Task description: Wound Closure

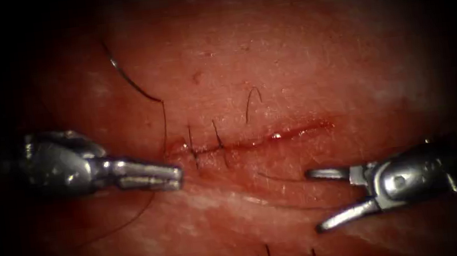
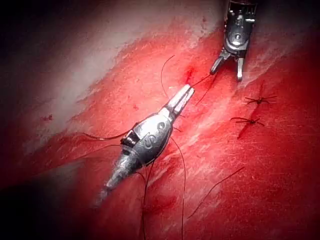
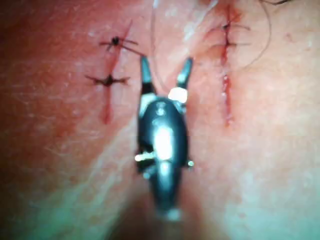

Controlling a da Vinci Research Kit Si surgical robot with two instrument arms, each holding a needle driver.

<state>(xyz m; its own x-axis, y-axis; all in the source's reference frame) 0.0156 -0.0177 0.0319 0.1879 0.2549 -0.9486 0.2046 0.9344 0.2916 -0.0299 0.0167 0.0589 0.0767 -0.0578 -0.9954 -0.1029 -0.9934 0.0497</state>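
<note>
Lying across the tissue point(image 1: 301, 56), the cut point(image 1: 264, 139) carries stitches at its left end. Left tool point(image 1: 173, 174), jaws pressed together, sits by them, grasp unclear; right tool point(image 1: 320, 201) is spread, empty. Thread point(image 1: 131, 81) trails upper left.

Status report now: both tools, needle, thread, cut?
Left tool shut, thread beside it. Right tool open, holds nothing. Cut stitched at left end. Needle not made out.
</note>
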